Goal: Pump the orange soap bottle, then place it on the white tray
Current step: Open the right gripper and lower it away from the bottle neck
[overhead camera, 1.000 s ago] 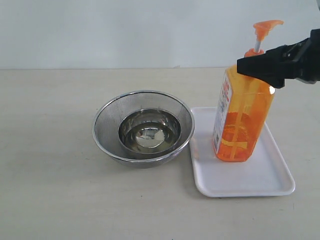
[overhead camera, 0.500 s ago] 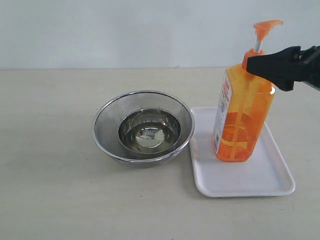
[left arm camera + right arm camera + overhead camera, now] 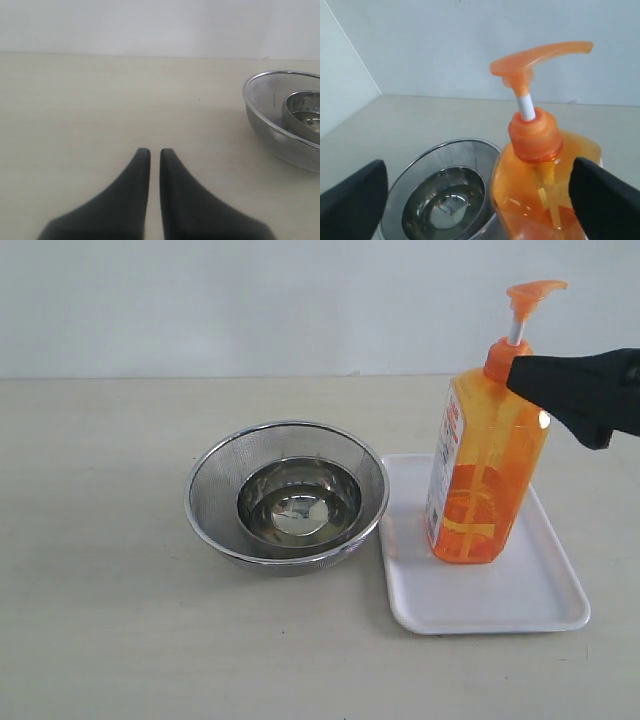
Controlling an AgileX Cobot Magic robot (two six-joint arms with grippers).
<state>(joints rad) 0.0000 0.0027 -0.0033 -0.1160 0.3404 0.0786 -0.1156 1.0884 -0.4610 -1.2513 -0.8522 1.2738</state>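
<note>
Exterior view is showing the orange soap bottle (image 3: pixel 485 465) standing upright on the white tray (image 3: pixel 480 615), right fingers (image 3: pixel 580 390) spread empty near its shoulder, with the left fingers out of frame, clenched on nothing, so a stray sideways brush is risking tipping it toward the bowl (image 3: pixel 287 495).

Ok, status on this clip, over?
Left end effector shut, over table. Right end effector open, just short of orange soap bottle, no grip. Bottle upright on white tray. Nothing blocking.

Soap bottle (image 3: pixel 485 470) on tray (image 3: pixel 520 605); mesh bowl (image 3: pixel 213 490) beside tray, left.
</note>
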